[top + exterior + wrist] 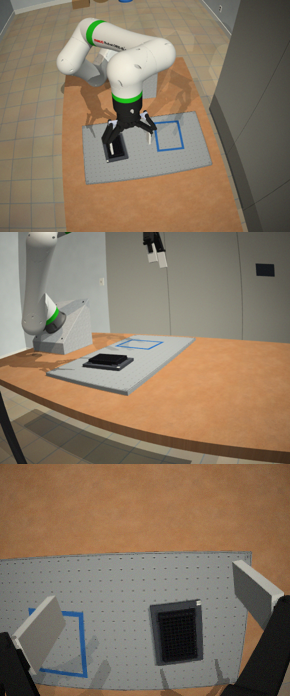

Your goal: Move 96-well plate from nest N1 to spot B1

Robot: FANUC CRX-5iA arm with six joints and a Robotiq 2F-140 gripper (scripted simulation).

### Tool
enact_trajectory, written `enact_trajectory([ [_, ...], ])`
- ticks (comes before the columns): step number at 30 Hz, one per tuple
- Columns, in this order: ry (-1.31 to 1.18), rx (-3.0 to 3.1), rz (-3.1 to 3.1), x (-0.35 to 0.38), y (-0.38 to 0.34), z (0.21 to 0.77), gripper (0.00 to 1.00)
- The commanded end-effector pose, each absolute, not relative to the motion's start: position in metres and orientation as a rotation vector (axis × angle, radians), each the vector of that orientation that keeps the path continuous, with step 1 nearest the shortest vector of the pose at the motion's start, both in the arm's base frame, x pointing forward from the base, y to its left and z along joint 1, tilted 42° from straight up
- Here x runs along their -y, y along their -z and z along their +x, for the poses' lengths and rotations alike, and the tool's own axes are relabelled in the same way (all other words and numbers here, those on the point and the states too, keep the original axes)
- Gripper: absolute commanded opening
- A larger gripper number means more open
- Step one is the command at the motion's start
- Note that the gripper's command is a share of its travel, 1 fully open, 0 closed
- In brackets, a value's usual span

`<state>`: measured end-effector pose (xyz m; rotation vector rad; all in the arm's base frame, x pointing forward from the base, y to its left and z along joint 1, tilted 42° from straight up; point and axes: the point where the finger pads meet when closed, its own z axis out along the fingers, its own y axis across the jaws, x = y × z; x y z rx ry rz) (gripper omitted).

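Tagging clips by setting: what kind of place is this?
Probably a lab automation bench: a black 96-well plate sits in a plate nest on a perforated grey deck with a blue taped outline, under a white arm with an open claw raised high.

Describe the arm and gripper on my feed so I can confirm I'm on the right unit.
White rounded arm with bright green joint bands and red-and-black FANUC lettering. It stands on a grey wedge-shaped pedestal. The gripper is black with linkage fingers tipped by flat off-white pads. No cables visible.
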<state>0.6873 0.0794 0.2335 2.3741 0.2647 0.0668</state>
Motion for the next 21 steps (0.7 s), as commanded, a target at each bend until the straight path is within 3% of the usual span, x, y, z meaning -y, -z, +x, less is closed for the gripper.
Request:
enact_trajectory([
  [1, -0.067, -0.265, 2.374, -0.080, -0.234, 0.687, 1.00],
  [21, -0.061, -0.252, 2.372, -0.062, -0.226, 0.681, 1.00],
])
